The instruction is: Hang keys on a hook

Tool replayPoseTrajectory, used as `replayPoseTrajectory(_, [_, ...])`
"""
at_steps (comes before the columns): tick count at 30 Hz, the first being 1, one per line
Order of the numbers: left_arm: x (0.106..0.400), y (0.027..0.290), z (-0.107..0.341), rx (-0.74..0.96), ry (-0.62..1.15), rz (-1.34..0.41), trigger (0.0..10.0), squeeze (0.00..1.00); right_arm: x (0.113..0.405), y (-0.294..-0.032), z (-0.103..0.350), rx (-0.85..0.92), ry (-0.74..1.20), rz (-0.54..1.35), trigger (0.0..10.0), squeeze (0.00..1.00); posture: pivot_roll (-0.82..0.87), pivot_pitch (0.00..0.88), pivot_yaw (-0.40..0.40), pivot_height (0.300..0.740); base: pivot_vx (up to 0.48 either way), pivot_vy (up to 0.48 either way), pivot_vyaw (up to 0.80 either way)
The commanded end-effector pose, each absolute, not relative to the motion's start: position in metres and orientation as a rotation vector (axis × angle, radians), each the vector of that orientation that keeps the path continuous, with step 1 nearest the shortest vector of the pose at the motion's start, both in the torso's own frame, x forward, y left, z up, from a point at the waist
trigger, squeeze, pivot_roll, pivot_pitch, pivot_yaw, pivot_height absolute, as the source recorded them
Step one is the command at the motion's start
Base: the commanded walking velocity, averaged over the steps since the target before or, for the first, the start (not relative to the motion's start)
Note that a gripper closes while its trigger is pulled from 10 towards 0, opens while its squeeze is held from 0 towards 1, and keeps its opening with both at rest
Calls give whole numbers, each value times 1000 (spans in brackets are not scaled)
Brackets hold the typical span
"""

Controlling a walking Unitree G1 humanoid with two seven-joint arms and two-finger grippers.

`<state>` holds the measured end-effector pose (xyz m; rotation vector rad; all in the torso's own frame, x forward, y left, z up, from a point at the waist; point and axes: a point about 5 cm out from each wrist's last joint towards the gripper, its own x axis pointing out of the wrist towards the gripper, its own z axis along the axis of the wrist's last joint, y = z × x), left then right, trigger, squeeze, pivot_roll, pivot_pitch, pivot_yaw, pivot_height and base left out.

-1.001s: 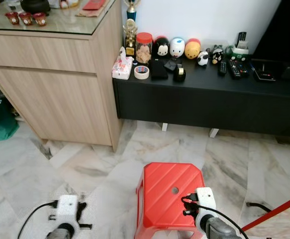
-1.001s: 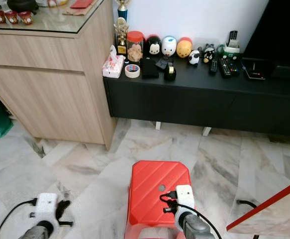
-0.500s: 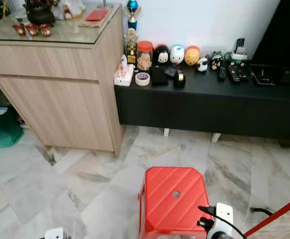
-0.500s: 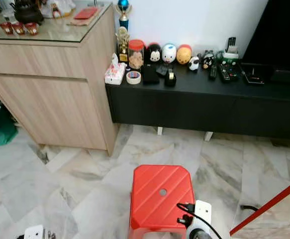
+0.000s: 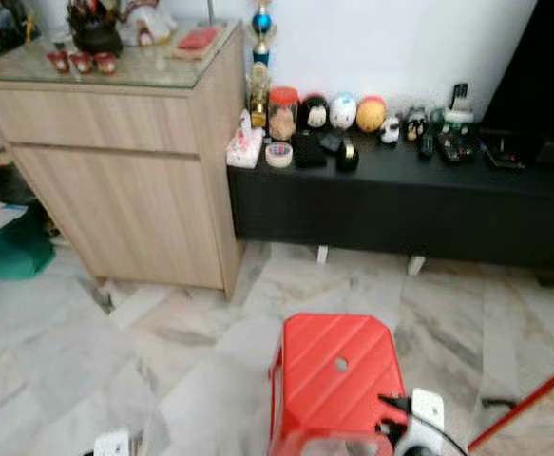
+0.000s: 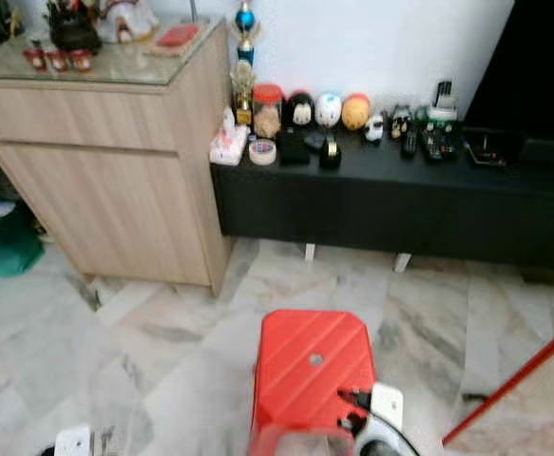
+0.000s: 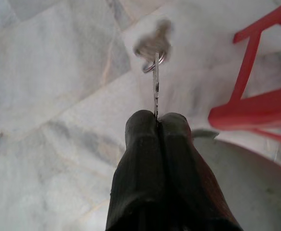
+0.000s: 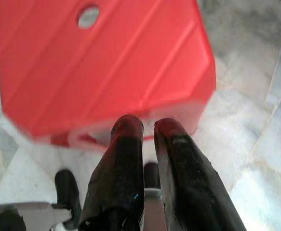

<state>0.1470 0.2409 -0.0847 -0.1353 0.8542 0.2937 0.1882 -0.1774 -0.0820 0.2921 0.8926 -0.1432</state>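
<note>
A grey-veined marble floor (image 5: 77, 351) ran up to a pale wooden cabinet (image 5: 134, 180) and a low black TV console (image 5: 419, 204) against a white wall, the console top lined with small figurines, a jar, a roll of tape and remote controls. A red plastic stool (image 5: 336, 375) stood on the floor, just ahead of the right wrist, which sat low at the picture's edge.

The left gripper (image 7: 156, 118) hung low over the floor, its two black fingers pressed together and clamped on the blade of the keys (image 7: 154, 48). The key stuck straight out past the fingertips, its ring and head at the far end, blurred. The stool's red legs lay off to one side of that gripper.

The right gripper (image 8: 148, 126) held nothing, its fingers slightly parted, a narrow gap between them, the stool's seat just beyond its tips.
</note>
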Motion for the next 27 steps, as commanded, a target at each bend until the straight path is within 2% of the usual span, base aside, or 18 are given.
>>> replayPoseTrajectory(1, [140,244,-87,-137,878,308,10000,0,181,-176,-86,292,929,-145,10000,0,61,0,-16,740,-360,0,0])
replayPoseTrajectory(4, [140,244,-87,-133,880,304,10000,0,179,-176,-87,292,933,-142,10000,0,61,0,-16,740,-340,0,0])
replayPoseTrajectory(22, [145,244,-84,-137,835,282,10000,0,170,-178,-91,293,966,-149,10000,0,75,0,-15,740,0,0,0])
replayPoseTrajectory(27, [147,244,-83,-131,826,277,10000,0,164,-182,-93,287,982,-159,10000,0,66,11,-13,740,0,-377,0])
